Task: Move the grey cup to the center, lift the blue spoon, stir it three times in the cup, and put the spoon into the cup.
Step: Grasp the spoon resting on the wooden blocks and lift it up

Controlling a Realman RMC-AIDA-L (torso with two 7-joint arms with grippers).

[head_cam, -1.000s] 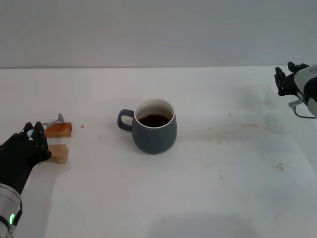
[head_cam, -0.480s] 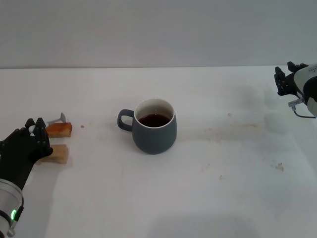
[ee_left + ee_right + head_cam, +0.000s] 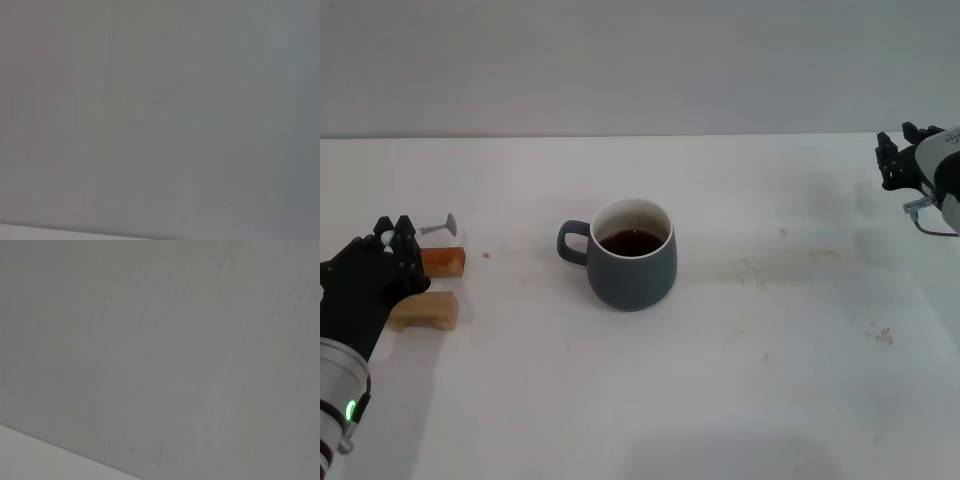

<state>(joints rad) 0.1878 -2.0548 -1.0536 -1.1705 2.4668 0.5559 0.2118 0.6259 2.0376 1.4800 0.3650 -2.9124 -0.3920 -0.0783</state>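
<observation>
Left gripper [image 3: 392, 243] sits at the far left of the table [image 3: 620, 400], its dark fingers closed on the pale handle of the blue spoon [image 3: 425, 228]; the spoon's grey bowl juts out toward the middle, raised clear of the two wooden blocks [image 3: 428, 285] just beneath it; one block lies orange-brown and nearer the rear, the other tan and nearer the robot.

Further right, near the middle of the table, stands the grey cup [image 3: 630, 258], upright, handle toward the left, dark liquid inside; it seems already centred, so the lifting step looks under way.

Risks, as I judge them: the grip is near the handle's end, so the slim spoon could swivel or slip in transit; coming in low, it could strike the rim or loop handle and nudge the cup or slop the liquid.

Nothing lies between spoon and cup except faint stains.

Right gripper [image 3: 895, 160] is parked at the far right edge, well apart; it is partly open.
</observation>
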